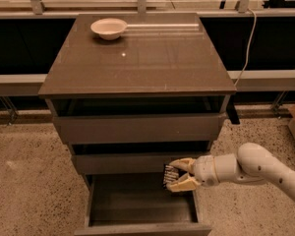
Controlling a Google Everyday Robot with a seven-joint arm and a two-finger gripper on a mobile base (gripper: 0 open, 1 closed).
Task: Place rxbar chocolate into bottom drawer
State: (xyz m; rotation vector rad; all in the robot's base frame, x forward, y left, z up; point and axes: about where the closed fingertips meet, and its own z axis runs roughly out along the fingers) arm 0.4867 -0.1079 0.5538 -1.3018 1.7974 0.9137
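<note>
while over the bottom drawer (137,208), hand (178,175) grips rxbar chocolate (170,175).

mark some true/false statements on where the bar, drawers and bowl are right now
1. The two-finger gripper is shut on the small black wrapped rxbar chocolate. True.
2. The grey-brown bottom drawer is closed. False: it is pulled open.
3. The bar lies on the drawer floor. False: the gripper holds it over the open drawer, near its right rear corner.
4. The white bowl sits on the brown cabinet top. True.
</note>
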